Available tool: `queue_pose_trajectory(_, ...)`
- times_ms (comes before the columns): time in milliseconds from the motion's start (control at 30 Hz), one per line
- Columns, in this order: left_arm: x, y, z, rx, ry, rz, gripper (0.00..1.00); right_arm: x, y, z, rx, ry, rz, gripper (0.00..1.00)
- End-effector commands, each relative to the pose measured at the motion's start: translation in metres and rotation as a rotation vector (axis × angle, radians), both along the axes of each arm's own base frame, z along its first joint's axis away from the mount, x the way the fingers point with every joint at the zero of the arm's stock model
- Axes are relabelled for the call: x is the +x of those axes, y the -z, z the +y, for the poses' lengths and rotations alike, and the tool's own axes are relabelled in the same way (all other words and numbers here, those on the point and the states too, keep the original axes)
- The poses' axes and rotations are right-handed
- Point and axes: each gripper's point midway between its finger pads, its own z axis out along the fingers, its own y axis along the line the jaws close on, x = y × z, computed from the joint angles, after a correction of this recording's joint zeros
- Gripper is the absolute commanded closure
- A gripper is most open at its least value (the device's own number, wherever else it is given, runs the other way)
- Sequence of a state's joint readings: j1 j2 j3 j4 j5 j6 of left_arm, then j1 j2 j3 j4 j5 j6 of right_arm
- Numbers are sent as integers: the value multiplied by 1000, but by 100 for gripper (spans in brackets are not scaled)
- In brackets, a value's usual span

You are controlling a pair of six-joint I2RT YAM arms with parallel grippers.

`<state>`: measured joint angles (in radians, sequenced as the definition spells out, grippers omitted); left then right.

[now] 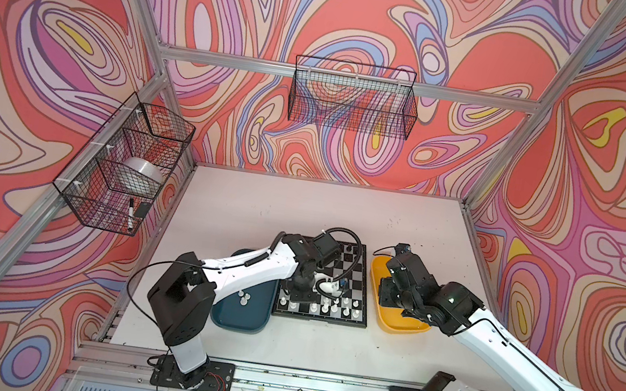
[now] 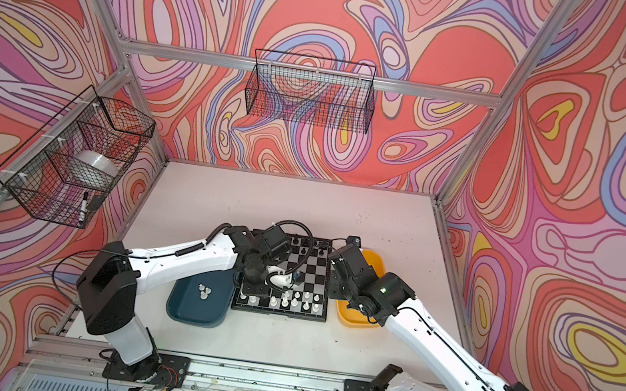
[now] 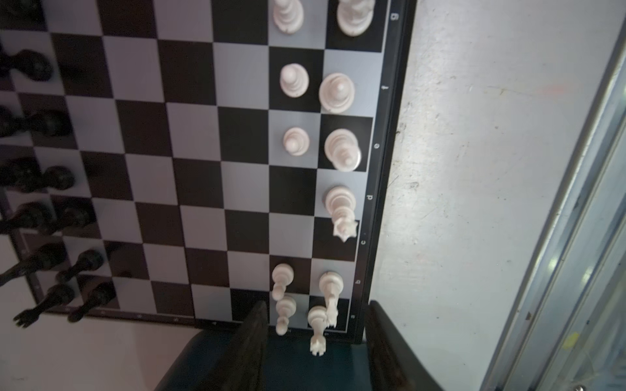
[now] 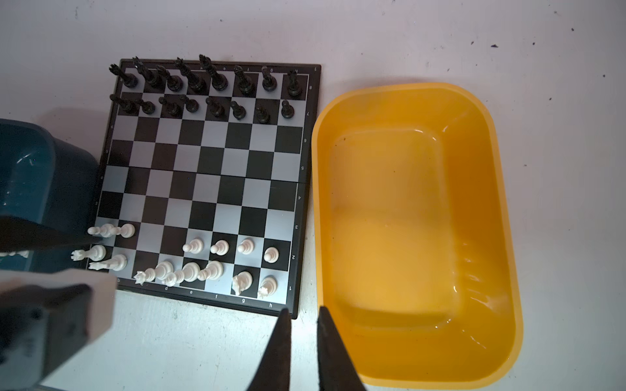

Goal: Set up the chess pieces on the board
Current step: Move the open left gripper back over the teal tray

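Observation:
The board (image 1: 349, 282) (image 4: 210, 169) lies mid-table between two trays. Black chess pieces (image 4: 203, 88) fill its two far rows. White chess pieces (image 4: 216, 260) stand in the two near rows with gaps. My left gripper (image 1: 294, 296) (image 3: 316, 304) hangs open over the near-left corner. A white rook (image 3: 316, 321) and a white pawn (image 3: 285, 309) stand between its fingers (image 3: 252, 338), touching neither. My right gripper (image 4: 304, 309) is shut on nothing, its tips above the gap between the board's near-right corner and the yellow tray. Three white pieces (image 1: 244, 297) lie in the teal tray.
The teal tray (image 1: 242, 316) touches the board's left side. The empty yellow tray (image 1: 405, 324) (image 4: 406, 203) sits at its right, under the right arm. A wire basket (image 1: 126, 164) with a tape roll hangs on the left wall, another basket (image 1: 353, 97) on the back wall.

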<state>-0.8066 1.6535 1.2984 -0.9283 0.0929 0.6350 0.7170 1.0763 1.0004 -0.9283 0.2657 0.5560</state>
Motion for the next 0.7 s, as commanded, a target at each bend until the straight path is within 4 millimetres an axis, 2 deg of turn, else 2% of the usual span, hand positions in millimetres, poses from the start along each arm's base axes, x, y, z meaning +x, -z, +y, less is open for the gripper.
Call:
queue_pose_trajectory(0,-5,-17,31,-12,-60,30,52,3,-11,4,18,0,-26,85)
queue_pose_trajectory(200,-3,-22,82,-11,-178,27,55,9,-19,21,53,-54,-18,85)
queue_pose_trajectory(333,-8,-14,112,7,-240,48,57,14,-24,46,104,-130,2,85)
queue_pose_trajectory(467,-15,-3,133,22,-286,72,59,19,-24,64,137,-185,22,85)
queue_pose_trajectory(667,-25,15,161,47,-348,90,61,22,-19,74,143,-217,40,85)
